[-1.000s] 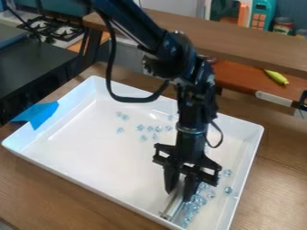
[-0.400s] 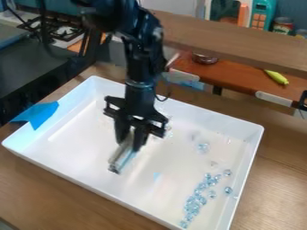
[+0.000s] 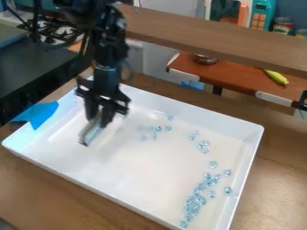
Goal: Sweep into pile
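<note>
Between strokes, a bar (image 3: pixel 90 133) seems clamped by the gripper (image 3: pixel 99 122) at left; loose beads (image 3: pixel 158 129) must be swept near-right.

No text, brand, number or sign can be read; on the can (image 3: pixel 283 25), the label is too small to be made out; on the teal panel (image 3: pixel 262 15), no characters can be distinguished.

From my remote seat I log bright, diffuse light on the white tray (image 3: pixel 114 173), pale sheen on the counter (image 3: pixel 278 179) at right, deep shade upper left, blur around the pincer (image 3: pixel 98 122).
</note>
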Available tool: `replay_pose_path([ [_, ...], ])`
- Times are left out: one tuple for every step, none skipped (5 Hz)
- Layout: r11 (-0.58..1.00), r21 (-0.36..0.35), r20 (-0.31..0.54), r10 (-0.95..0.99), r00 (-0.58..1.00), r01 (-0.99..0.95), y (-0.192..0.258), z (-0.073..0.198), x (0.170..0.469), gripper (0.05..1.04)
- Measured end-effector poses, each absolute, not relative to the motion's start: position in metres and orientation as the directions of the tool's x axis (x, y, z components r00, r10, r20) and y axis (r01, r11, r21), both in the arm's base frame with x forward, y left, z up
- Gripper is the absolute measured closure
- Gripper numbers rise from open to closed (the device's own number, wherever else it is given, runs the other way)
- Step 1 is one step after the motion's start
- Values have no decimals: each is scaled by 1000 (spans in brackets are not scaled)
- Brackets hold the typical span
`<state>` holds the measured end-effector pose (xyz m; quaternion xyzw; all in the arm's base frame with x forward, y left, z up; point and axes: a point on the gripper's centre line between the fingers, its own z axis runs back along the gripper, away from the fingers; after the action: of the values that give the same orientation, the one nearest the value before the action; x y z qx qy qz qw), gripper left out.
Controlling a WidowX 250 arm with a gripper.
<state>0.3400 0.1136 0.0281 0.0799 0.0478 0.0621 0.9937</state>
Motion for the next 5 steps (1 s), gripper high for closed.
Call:
replay_pose_path([
  [975,167,-111,165,980,-145,140,18,354,711],
  [976,161,-133,169,977,-147,144,12,368,711],
  [975,160,-142,178,974,-155,146,5,372,711],
  [975,172,-162,169,972,-141,139,-7,375,711],
  [978,176,-170,139,976,-109,123,-11,381,711],
])
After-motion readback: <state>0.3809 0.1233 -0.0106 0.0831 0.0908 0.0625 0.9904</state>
